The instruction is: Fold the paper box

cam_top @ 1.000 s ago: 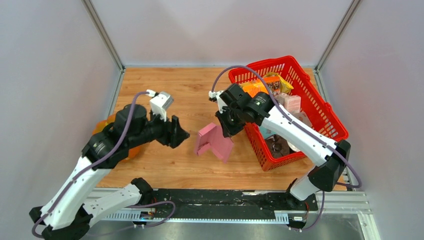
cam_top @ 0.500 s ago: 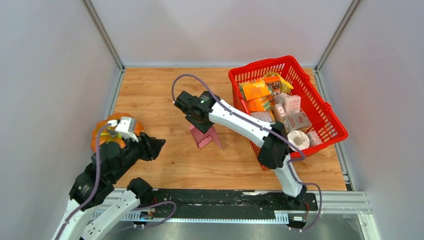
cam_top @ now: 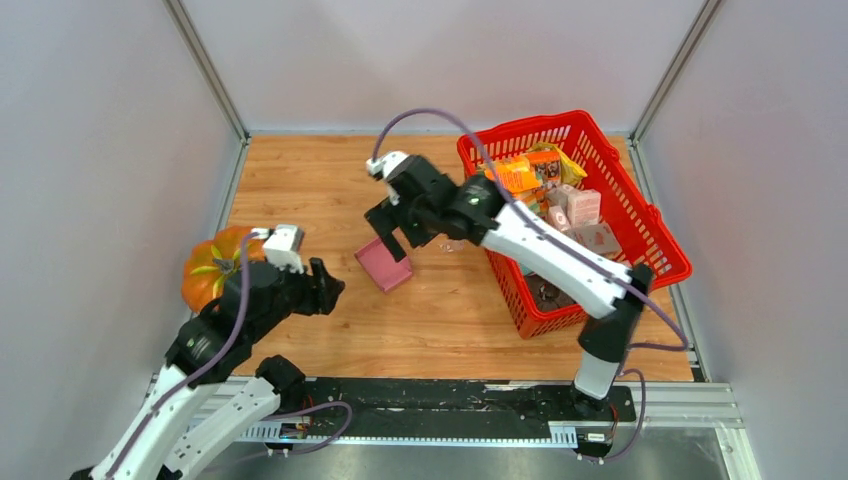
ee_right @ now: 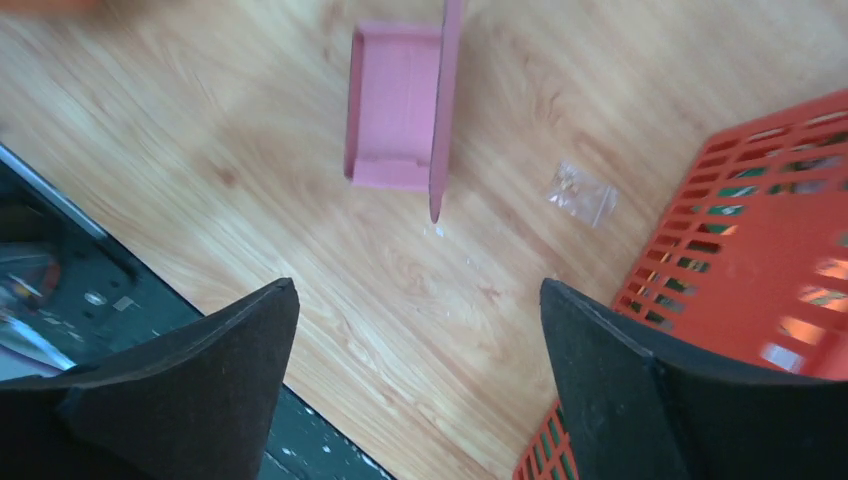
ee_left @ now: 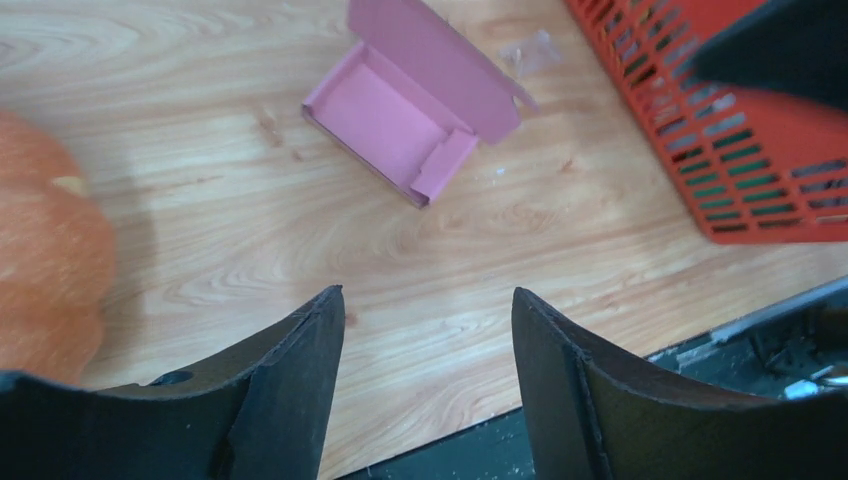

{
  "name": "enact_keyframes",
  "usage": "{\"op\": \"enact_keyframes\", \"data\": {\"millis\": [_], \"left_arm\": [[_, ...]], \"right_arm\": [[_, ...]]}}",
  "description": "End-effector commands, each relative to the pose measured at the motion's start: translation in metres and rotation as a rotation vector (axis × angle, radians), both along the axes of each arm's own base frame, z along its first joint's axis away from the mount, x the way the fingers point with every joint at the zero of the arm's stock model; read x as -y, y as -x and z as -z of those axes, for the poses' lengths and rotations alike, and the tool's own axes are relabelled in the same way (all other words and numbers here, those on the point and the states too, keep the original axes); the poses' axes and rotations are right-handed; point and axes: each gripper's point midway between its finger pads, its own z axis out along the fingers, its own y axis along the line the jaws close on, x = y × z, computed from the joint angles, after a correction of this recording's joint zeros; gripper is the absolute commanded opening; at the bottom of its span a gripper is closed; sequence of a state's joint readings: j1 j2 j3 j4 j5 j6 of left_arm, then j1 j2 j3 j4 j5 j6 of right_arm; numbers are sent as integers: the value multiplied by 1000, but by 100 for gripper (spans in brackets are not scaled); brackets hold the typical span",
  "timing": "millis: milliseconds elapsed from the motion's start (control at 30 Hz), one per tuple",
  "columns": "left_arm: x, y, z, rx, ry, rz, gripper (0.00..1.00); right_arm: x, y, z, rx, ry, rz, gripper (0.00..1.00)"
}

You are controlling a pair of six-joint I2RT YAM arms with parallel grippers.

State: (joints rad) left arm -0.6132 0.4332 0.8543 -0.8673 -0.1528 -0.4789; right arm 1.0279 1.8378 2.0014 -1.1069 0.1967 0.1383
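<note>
While my right gripper (ee_right: 415, 290) hovers wide open, apparently clear of the half-open paper box (ee_right: 392, 105), my left gripper (ee_left: 427, 300) gapes empty.

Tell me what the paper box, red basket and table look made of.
Paper box: probably thin cardboard with a matte pink finish. It has sharp fold creases and the raised lid is thin at its edge.
Red basket: likely moulded plastic. The slotted lattice is a uniform red with a slight sheen.
Table: wood or a wood-look laminate. Grain lines show, but I cannot tell which.
</note>
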Motion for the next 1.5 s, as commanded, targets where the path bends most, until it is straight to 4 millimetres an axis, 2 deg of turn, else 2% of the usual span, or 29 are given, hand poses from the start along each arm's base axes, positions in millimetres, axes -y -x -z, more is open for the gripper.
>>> {"op": "enact_keyframes", "data": {"millis": [0,33,67,100,133,167,200,233,267,300,333,367,400,500,633,700,733,767,800,833,867,900,933,1000,1100,1167,1267,1433,1467], "left_arm": [[42,-25,2,-29,-87,188,68],[50,-29,1,-25,-100,233,68],[61,-33,-10,0,-102,296,68],[68,-43,1,-12,-190,359,68],[72,-48,2,-16,-230,395,68],[77,-51,-12,-1,-262,446,66],[82,-64,1,-12,-373,526,64],[83,-73,2,-3,-425,551,64],[82,-88,-6,48,-510,569,64],[82,-103,7,6,-565,561,64],[77,-118,8,-11,-586,508,63],[77,-135,-4,-16,-519,413,60],[61,-156,5,-87,-466,323,51],[47,-180,19,-189,-262,139,41],[-2,-211,56,-247,-166,-154,24],[-5,-219,71,-268,-119,-182,17],[-6,-224,74,-267,-112,-189,17],[-2,-233,70,-240,-108,-170,17],[5,-238,84,-284,-105,-131,15],[8,-242,89,-308,-106,-117,14],[16,-248,89,-326,-94,-83,13],[19,-251,112,-396,-103,-70,9],[21,-248,122,-442,-105,-55,7],[30,-250,143,-495,-108,-21,4],[38,-242,171,-560,-106,-8,4],[38,-232,187,-582,-113,-19,4],[39,-219,197,-587,-93,-29,4],[48,-194,197,-556,-12,-37,3],[48,-178,200,-566,15,-44,3]], "right_arm": [[5,2,-76,87,-286,19,97],[18,8,-82,95,-284,37,98],[33,8,-59,82,-225,91,98],[44,11,-52,81,-206,107,98],[57,17,-60,110,-238,117,98],[68,19,-54,115,-240,156,98],[80,27,-22,82,-191,168,98],[88,33,-35,105,-270,177,98],[93,37,-32,102,-297,194,98],[101,45,-6,48,-300,257,97],[105,49,-17,58,-384,280,94],[105,55,-10,36,-407,281,93],[97,64,-12,29,-455,275,91],[96,77,-1,44,-474,293,81],[74,85,28,22,-404,300,51],[60,86,35,44,-372,303,41],[51,85,54,38,-310,308,35],[42,82,50,55,-305,314,34],[37,81,58,59,-273,316,33],[29,78,79,57,-204,320,29],[24,75,85,60,-178,327,28],[14,71,82,65,-181,327,27],[7,67,101,64,-128,328,23],[-2,58,105,69,-121,353,22],[-10,42,135,-21,-139,425,19],[-11,43,154,-103,-169,439,20],[-18,33,168,-137,-211,471,20],[-6,14,193,-198,-220,608,22],[-1,13,199,-214,-218,617,22]]}}
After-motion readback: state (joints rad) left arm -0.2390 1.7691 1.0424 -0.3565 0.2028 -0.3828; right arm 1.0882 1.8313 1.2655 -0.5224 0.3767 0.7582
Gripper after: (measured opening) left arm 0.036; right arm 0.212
